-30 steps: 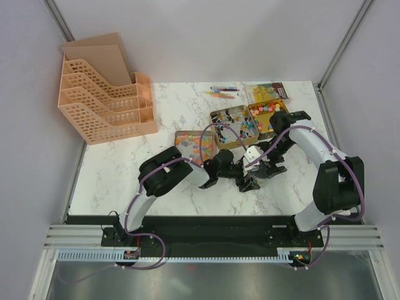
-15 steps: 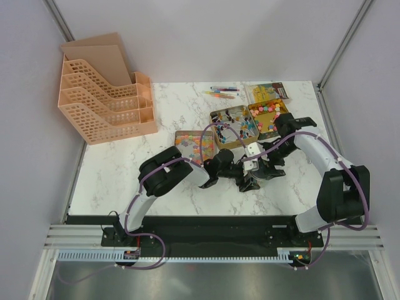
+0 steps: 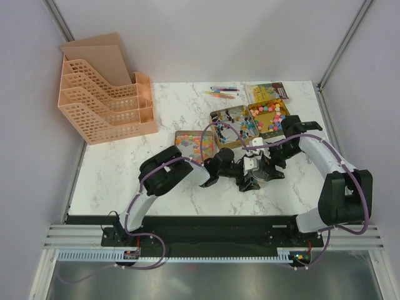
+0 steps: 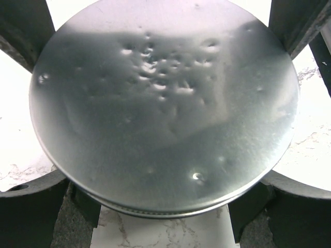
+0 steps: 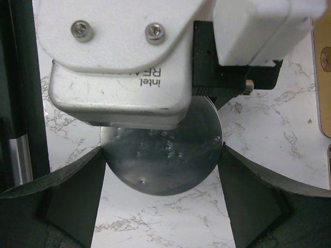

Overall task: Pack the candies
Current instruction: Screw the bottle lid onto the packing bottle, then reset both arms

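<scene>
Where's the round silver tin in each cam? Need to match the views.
Top external: mostly hidden where the two wrists meet, front centre.
Left wrist: the round silver tin fills nearly the whole frame.
Right wrist: lower centre, its top part covered by the white camera housing.
Shared landmark: the white marbled tabletop.

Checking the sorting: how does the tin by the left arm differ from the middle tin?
The left tin holds pale pink, yellow and blue candies; the middle tin a darker, wrapped mix. The left tin touches the middle one; the middle tin abuts a third tin. Both are open, gold-rimmed.
</scene>
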Controlling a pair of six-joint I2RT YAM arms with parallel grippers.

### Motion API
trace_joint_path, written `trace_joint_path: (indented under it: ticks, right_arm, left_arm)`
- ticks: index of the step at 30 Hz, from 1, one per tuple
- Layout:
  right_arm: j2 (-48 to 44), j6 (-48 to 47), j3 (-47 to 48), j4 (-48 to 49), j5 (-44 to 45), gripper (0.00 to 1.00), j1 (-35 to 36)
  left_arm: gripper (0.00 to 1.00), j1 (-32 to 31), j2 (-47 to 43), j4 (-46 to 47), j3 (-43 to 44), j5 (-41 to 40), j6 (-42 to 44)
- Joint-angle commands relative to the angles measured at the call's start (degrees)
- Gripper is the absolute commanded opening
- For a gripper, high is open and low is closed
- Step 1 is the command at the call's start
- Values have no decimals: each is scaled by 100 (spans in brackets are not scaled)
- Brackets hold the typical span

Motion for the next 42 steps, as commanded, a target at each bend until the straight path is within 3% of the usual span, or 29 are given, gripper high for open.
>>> trace_joint_path:
  ticks: [1, 5, 8, 9, 11, 12, 18, 21, 22, 23, 28, 30, 31, 42]
  right_arm:
    - [60, 1094, -443, -1005, -291, 47, 68]
    - [24, 1025, -478, -1023, -221, 48, 68]
    - [42, 875, -417, -1023, -64, 56, 59]
    - [42, 788, -347, -1014, -2, 66, 59]
    - [103, 647, -267, -1110, 121, 75, 33]
    - [129, 481, -197, -1172, 261, 98, 6]
    - [95, -135, 23, -1602, 683, 98, -415]
    - [77, -382, 119, -1700, 763, 98, -512]
    - [68, -487, 120, -1708, 850, 98, -678]
    - [59, -548, 102, -1708, 912, 98, -679]
    - [182, -760, -12, -1647, 1001, 98, -846]
    - [287, -707, -29, -1586, 992, 98, -934]
    - [401, -664, -38, -1429, 975, 98, -1047]
    - [1176, -373, 656, -1076, 824, 98, -1654]
  left_arm:
    - [2, 29, 599, -1571, -108, -897, -77]
    - [2, 29, 599, -1755, -20, -897, -42]
    - [3, 29, 599, -1993, 77, -932, -24]
    - [4, 29, 590, -2028, 77, -985, 11]
    - [4, 29, 581, -2099, 77, -1003, 55]
    - [4, 38, 564, -2142, 77, -1029, 72]
    - [3, 55, 476, -2187, -72, -1047, 283]
    - [19, 47, 449, -2248, -99, -1021, 398]
    - [39, 47, 432, -2327, -99, -1012, 450]
    - [49, 47, 414, -2354, -108, -1020, 503]
    - [81, 47, 256, -2363, -379, -933, 723]
    - [89, 55, 81, -2328, -538, -784, 889]
    - [100, 55, 19, -2275, -721, -766, 934]
    - [100, 47, -578, -2784, -1100, -1001, 645]
